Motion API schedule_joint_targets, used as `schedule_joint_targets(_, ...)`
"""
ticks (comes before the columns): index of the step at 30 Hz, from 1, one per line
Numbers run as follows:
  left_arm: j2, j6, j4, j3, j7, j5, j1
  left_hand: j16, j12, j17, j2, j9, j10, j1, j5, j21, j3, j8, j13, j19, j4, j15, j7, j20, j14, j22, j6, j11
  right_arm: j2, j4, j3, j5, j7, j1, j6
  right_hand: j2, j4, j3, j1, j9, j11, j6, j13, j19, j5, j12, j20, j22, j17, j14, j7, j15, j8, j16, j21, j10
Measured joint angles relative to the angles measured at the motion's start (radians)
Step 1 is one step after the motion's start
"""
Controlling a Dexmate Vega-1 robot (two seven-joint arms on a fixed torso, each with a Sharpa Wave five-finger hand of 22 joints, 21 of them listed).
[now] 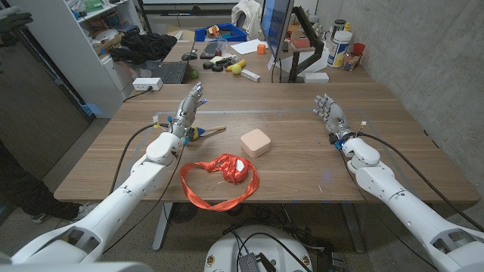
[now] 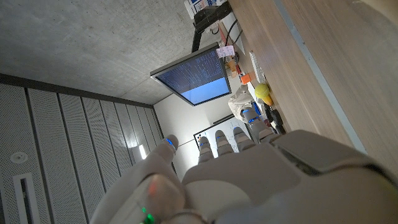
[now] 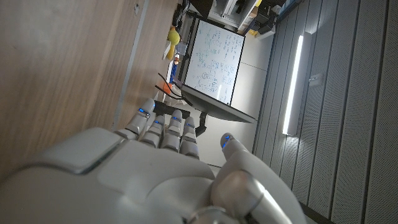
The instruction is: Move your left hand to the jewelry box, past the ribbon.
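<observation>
Near the middle of the wooden table (image 1: 302, 162) we see the jewelry box (image 1: 255, 142), a small pale pink square with rounded corners and a smooth lid; whether it has a clasp is too small to tell. Just in front of it lies the red ribbon (image 1: 224, 180), a glossy strip looped into a ring with a crumpled bunch at the top. Our left hand (image 1: 190, 106) hovers to the box's left, fingers apart, holding nothing, beside a wooden-handled tool (image 1: 208, 132). Our right hand (image 1: 330, 115) is likewise spread and empty, well apart.
</observation>
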Motion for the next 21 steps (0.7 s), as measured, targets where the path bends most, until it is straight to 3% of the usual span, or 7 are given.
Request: schedule_joint_targets(21, 0.036, -0.015, -0.034, 0.011, -0.004, 0.054, -0.020, 0.000, 0.000, -0.003, -0.001, 0.000, 0.000, 0.009, 0.000, -0.011, 0.000, 0.000, 0.000, 0.000, -0.008, 0.000, 0.004, 0.000, 0.000, 0.000, 0.007, 0.000, 0.000, -0.003, -0.002, -0.003, -0.003, 0.000, 0.001, 0.000, -0.003, -0.003, 0.000, 0.000, 0.000, 0.006, 0.000, 0.000, 0.000, 0.000, 0.000, 0.000, 0.000, 0.000, -0.006, 0.000, 0.000, 0.000, -0.008, 0.000)
